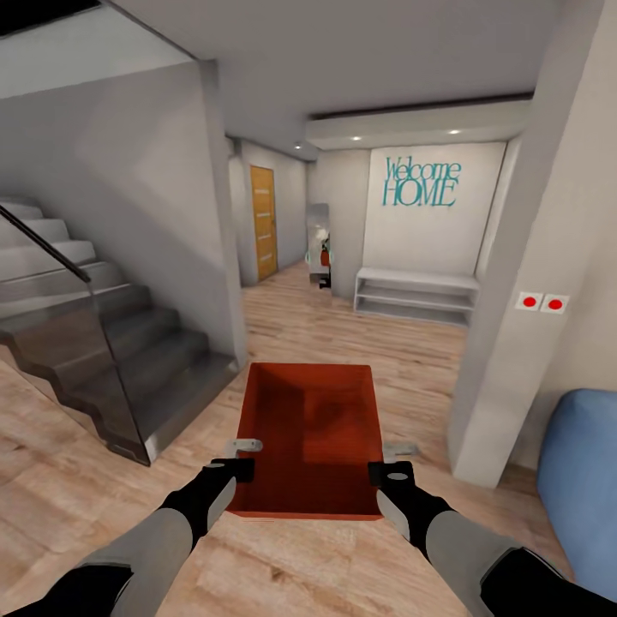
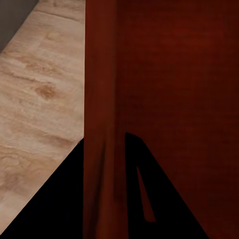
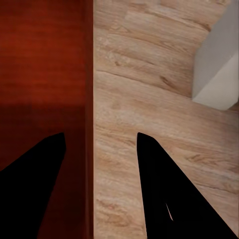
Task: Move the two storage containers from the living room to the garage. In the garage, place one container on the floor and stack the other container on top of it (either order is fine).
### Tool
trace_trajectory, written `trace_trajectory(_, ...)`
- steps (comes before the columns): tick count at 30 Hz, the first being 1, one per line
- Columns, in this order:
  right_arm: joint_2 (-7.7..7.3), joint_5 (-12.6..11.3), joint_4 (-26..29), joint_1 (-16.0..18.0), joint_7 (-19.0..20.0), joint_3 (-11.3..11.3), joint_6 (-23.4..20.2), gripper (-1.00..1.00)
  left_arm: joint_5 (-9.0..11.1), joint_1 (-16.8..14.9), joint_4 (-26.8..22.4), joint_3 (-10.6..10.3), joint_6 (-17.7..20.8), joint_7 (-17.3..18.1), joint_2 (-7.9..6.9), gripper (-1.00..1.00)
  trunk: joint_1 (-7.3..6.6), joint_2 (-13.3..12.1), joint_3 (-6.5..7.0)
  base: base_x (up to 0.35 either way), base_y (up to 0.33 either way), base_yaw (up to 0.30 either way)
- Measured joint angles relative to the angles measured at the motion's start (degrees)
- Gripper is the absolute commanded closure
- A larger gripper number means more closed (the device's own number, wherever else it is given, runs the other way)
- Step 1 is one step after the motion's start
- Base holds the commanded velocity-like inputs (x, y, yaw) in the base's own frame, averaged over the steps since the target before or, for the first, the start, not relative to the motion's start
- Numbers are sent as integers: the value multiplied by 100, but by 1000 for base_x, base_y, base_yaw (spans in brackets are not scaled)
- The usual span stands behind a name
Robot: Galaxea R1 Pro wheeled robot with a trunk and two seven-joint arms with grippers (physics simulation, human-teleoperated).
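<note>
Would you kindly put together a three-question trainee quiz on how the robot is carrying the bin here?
1. True or false: the orange-red rectangular open-top storage container has a lid on it.
2. Which wall does the left gripper straddle? A) the container's left side wall B) its far end wall C) none
3. Fill in: the floor under the container is light ____ planks.

Key:
1. False; it is open and looks empty.
2. A; the left wrist view shows the thin wall between the fingers. The right gripper straddles the opposite wall.
3. Wood.
</note>
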State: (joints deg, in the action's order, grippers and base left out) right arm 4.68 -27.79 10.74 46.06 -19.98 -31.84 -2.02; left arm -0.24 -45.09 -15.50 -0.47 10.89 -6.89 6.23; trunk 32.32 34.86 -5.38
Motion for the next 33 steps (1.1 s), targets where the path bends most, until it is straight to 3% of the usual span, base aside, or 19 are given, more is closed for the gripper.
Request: trace_trajectory(33,0,2,-1,0,0,1,0,100,0,0,0,0,-1,-1,0,100,0,0,0,322,0,0)
